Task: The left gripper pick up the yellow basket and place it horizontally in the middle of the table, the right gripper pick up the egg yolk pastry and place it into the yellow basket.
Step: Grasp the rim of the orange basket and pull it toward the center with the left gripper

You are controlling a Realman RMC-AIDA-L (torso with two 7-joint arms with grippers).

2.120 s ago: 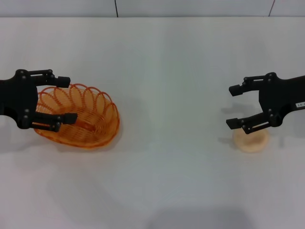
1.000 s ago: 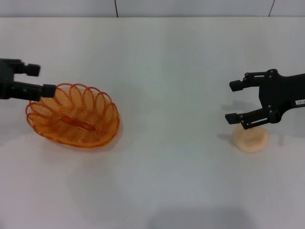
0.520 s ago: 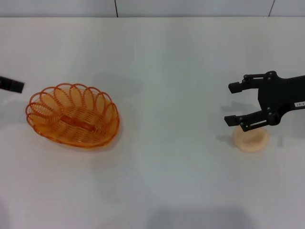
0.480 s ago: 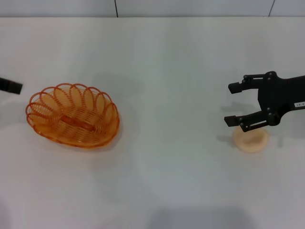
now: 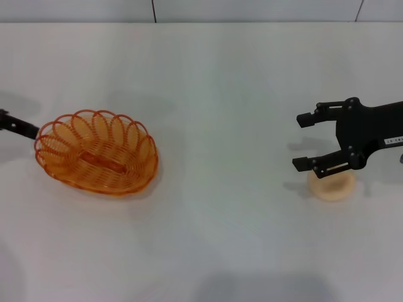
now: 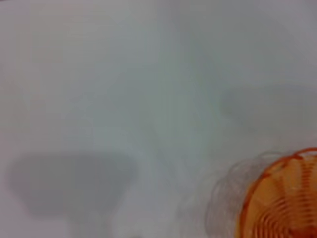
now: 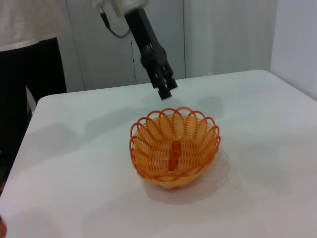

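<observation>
The yellow basket (image 5: 96,151) lies upright on the left part of the white table (image 5: 214,88). It also shows in the right wrist view (image 7: 174,148) and, as a piece of rim, in the left wrist view (image 6: 282,198). Only a black tip of the left gripper (image 5: 20,126) shows at the left edge, beside the basket's left rim. The right wrist view shows the left gripper (image 7: 166,91) hanging just above the basket's far rim, apart from it. The right gripper (image 5: 303,142) is open and empty, just above the egg yolk pastry (image 5: 334,187), whose top its lower finger partly hides.
The table's far edge meets a grey wall (image 5: 252,9). In the right wrist view a person in dark trousers (image 7: 29,64) stands past the table's far corner.
The left gripper pulled away from the basket to the left, nearly out of view; now its tip is back beside the rim. The right gripper shifted slightly left over the pastry.
</observation>
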